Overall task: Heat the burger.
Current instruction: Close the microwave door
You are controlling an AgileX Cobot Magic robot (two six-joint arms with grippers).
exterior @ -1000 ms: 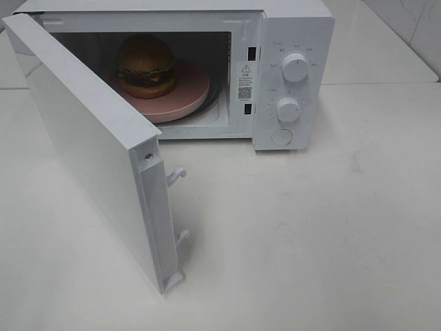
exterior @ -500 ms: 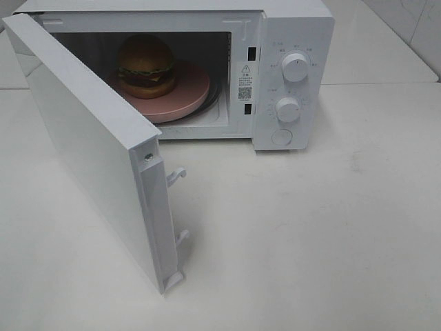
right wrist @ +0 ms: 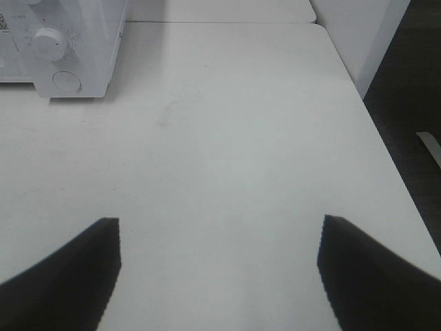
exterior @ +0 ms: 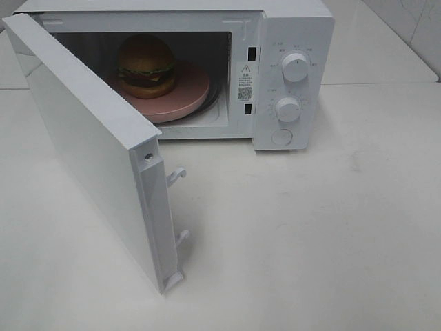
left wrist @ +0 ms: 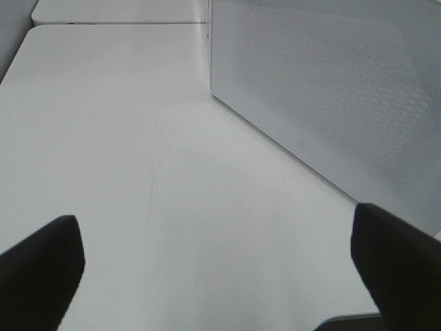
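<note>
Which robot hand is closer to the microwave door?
Left. The left gripper sits just outside the open door, its outer face close beside it. The right gripper is out over the table, on the knob side, farther away.

Looks like a kitchen corner: a white microwave (exterior: 303,34) on a plain white counter (exterior: 310,241), pale tiles (exterior: 413,27) behind the microwave.
</note>
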